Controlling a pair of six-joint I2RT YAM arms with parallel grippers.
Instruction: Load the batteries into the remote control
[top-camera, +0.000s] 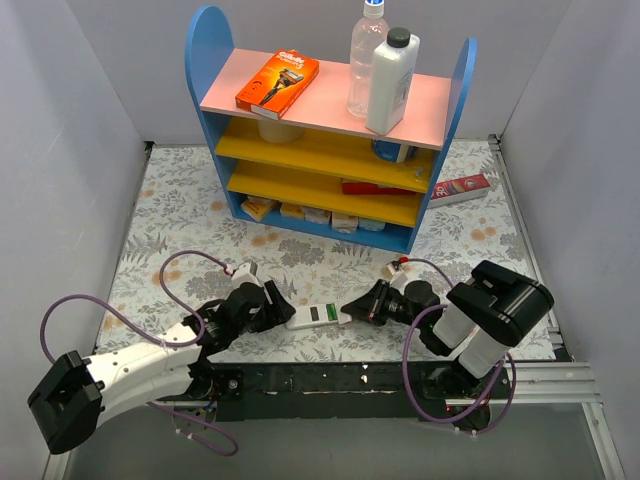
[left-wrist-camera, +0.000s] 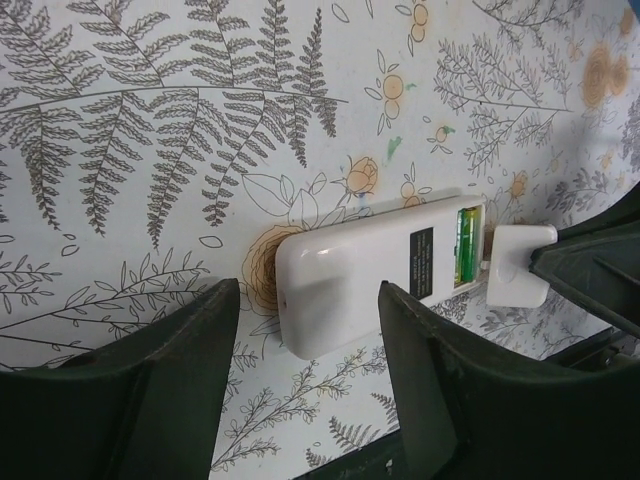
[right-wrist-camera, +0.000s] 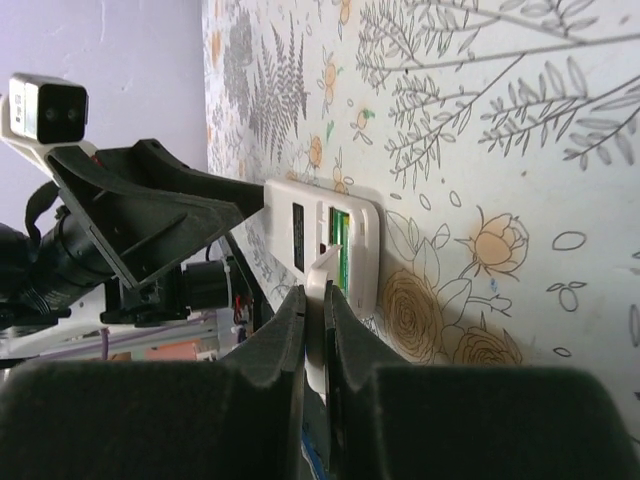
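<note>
Left gripper (top-camera: 278, 306), lower centre-left of the top view: jaws part open, holding nothing, one on either side of the remote control (top-camera: 318, 316), which lies back-up on the floral mat (top-camera: 180, 200) at lower centre. Right gripper (top-camera: 356, 306), lower centre-right: pinched onto a white plastic cover (left-wrist-camera: 520, 265) at the remote's far end. Batteries (left-wrist-camera: 466, 243): green, seated in the open compartment.

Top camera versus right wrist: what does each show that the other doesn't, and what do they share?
Only the top view: the blue shelf and the razor carton on it. Closer up in the right wrist: the small white piece pinched in the right claw, beside the open bay. Both: the remote control between the left claw and the right one, green batteries in its bay.
</note>
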